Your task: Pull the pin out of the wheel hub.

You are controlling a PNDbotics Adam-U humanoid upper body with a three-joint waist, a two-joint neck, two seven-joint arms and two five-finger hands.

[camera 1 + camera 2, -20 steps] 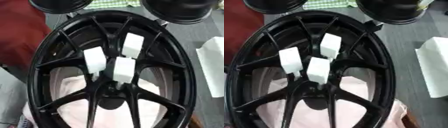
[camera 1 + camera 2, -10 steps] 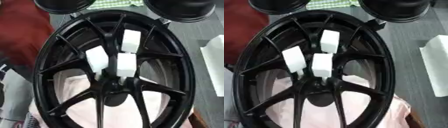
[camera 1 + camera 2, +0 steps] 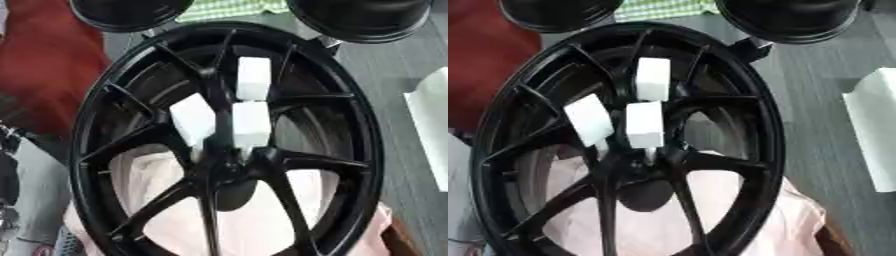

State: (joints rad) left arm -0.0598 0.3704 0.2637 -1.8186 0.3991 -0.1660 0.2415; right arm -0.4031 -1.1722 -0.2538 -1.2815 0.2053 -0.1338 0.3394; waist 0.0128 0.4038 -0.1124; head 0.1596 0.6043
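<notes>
A black multi-spoke wheel (image 3: 350, 125) lies flat and fills both views. Three white block-shaped pin heads stand up around its hub (image 3: 219, 167): one toward the back (image 3: 254, 77), one at the left (image 3: 193, 119), one at the middle (image 3: 251, 124). Below the middle block a thin pale stem (image 3: 650, 152) runs down into the hub. The dark centre bore (image 3: 232, 192) lies just in front of them. Neither of my hands shows in either view, and nothing touches the pins.
Two black round objects (image 3: 131, 12) (image 3: 359, 17) sit behind the wheel with a green checked cloth (image 3: 232, 7) between them. Red fabric (image 3: 44, 65) lies at the left, a white box (image 3: 433, 130) at the right, pink cloth (image 3: 254, 230) under the wheel. A dark shape (image 3: 7, 160) borders the lower left edge.
The whole picture has shifted a little, so the camera has moved. The three white blocks stand the same way relative to the hub.
</notes>
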